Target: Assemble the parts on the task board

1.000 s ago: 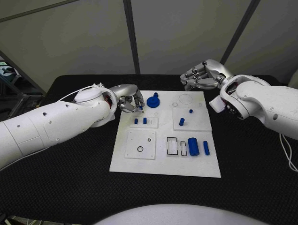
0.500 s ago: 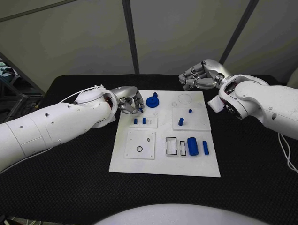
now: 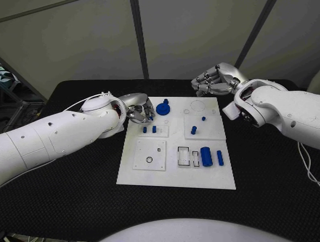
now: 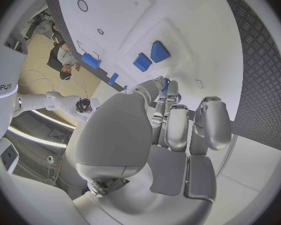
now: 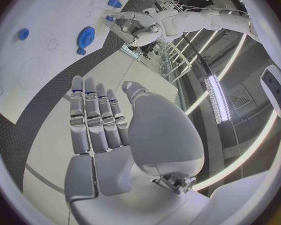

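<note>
The white task board (image 3: pixel 176 176) lies in the middle of the black table. A blue gear (image 3: pixel 163 108) stands near its far left corner and also appears in the right wrist view (image 5: pixel 86 35). Two small blue pegs (image 3: pixel 149 129) stand just nearer than the gear, and two more (image 3: pixel 194 130) stand to their right. A thick blue cylinder (image 3: pixel 206 156) and a slim blue piece (image 3: pixel 220 157) lie near the right edge. My left hand (image 3: pixel 138 112) hovers at the board's left edge beside the gear, fingers (image 4: pixel 178 130) curled in. Blue shows behind its fingertips; contact is unclear. My right hand (image 3: pixel 212 81) is raised beyond the far right corner, fingers (image 5: pixel 97 120) straight, holding nothing.
A round recess (image 3: pixel 197 106) is at the board's far right. A square plate with a small hole (image 3: pixel 149 160) sits near left, and rectangular slots (image 3: pixel 184 156) lie beside the cylinder. Black table mat (image 3: pixel 72 191) surrounds the board on every side.
My left hand has barely moved and is still beside the gear. The right hand has barely moved, and the parts on the board are where they were.
</note>
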`<state>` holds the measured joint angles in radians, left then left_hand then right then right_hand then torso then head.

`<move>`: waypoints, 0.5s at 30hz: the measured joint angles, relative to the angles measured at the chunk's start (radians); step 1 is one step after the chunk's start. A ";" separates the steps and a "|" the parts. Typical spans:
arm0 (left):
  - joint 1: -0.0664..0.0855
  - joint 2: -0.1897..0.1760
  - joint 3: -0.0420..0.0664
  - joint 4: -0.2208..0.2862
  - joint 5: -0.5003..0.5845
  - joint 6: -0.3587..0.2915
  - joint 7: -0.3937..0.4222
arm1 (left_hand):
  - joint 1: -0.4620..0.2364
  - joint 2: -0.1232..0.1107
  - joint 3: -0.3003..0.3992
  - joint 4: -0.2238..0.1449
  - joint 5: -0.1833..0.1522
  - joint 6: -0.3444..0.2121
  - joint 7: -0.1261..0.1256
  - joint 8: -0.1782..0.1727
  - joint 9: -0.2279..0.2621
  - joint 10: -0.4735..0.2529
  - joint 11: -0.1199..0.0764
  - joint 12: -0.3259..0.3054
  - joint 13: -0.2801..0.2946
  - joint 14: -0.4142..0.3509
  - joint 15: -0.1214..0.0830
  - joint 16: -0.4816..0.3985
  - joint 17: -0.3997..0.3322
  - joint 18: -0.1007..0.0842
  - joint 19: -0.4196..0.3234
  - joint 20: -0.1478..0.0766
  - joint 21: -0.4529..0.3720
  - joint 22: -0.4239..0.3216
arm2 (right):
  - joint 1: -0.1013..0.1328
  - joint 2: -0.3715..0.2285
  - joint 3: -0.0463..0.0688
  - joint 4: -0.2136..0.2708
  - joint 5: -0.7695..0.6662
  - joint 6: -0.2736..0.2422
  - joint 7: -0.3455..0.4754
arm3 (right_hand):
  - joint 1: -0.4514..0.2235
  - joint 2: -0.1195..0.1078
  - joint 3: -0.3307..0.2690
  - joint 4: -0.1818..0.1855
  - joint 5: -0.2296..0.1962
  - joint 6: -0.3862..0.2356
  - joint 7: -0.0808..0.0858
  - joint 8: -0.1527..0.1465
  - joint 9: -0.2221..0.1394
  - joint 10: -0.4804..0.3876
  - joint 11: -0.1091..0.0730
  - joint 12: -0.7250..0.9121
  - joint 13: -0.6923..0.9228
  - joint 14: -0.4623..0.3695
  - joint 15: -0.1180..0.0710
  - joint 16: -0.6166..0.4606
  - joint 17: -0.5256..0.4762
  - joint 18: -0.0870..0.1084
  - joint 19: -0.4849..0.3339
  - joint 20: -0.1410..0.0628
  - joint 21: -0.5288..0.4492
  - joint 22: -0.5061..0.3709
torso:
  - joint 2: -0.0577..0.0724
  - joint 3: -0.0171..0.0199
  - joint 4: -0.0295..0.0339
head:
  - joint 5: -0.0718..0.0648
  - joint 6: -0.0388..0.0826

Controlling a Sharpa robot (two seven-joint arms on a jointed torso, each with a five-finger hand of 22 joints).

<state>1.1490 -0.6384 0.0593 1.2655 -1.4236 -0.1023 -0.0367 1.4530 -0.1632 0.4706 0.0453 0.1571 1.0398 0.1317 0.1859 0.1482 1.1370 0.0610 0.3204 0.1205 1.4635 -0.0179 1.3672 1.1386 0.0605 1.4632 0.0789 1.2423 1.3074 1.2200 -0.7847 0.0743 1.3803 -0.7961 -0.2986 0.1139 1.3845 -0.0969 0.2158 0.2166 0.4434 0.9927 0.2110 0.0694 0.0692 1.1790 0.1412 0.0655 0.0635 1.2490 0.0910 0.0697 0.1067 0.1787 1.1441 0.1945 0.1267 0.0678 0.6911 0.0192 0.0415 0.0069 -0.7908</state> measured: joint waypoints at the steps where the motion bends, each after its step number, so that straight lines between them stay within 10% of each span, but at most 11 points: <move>1: 0.000 0.000 0.000 0.000 0.000 0.001 0.000 | -0.001 0.001 0.000 0.000 0.000 0.000 0.000 0.000 0.000 0.000 0.000 0.000 0.000 0.000 0.000 0.000 0.000 0.000 0.000 0.000 0.000 0.000 | 0.000 0.000 0.000 0.000 0.000 0.000 0.000 | 0.000 0.000 0.000 0.000 0.000 0.000 0.000 0.000 0.000 0.000 0.000 0.000 0.000 0.000 0.000 0.000 0.000 0.000 0.000 0.000 0.000 0.000 | 0.000 0.0000 0.0000 | 0.000 0.000; 15: 0.000 0.012 0.000 -0.009 0.001 0.008 0.001 | -0.006 -0.002 0.000 0.000 0.000 0.007 -0.007 0.000 0.000 0.011 -0.004 0.000 0.004 0.000 0.000 0.000 -0.002 0.000 0.000 0.000 0.000 0.000 | 0.000 0.001 0.000 0.000 0.000 0.000 0.000 | 0.000 0.000 0.000 0.000 0.000 0.000 0.000 0.000 0.000 0.000 0.000 0.000 0.000 0.000 0.000 0.000 -0.001 0.000 0.000 0.000 0.000 0.000 | 0.000 0.0003 0.0001 | 0.000 0.001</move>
<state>1.1489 -0.6264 0.0595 1.2564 -1.4224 -0.0943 -0.0361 1.4475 -0.1654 0.4706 0.0453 0.1571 1.0472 0.1248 0.1858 0.1480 1.1478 0.0572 0.3204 0.1247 1.4635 -0.0179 1.3672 1.1361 0.0605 1.4632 0.0789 1.2421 1.3073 1.2200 -0.7842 0.0743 1.3803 -0.7961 -0.2986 0.1138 1.3845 -0.0969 0.2158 0.2166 0.4434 0.9927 0.2111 0.0694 0.0692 1.1790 0.1411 0.0655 0.0635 1.2490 0.0910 0.0697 0.1059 0.1787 1.1441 0.1945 0.1267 0.0678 0.6911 0.0195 0.0416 0.0072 -0.7899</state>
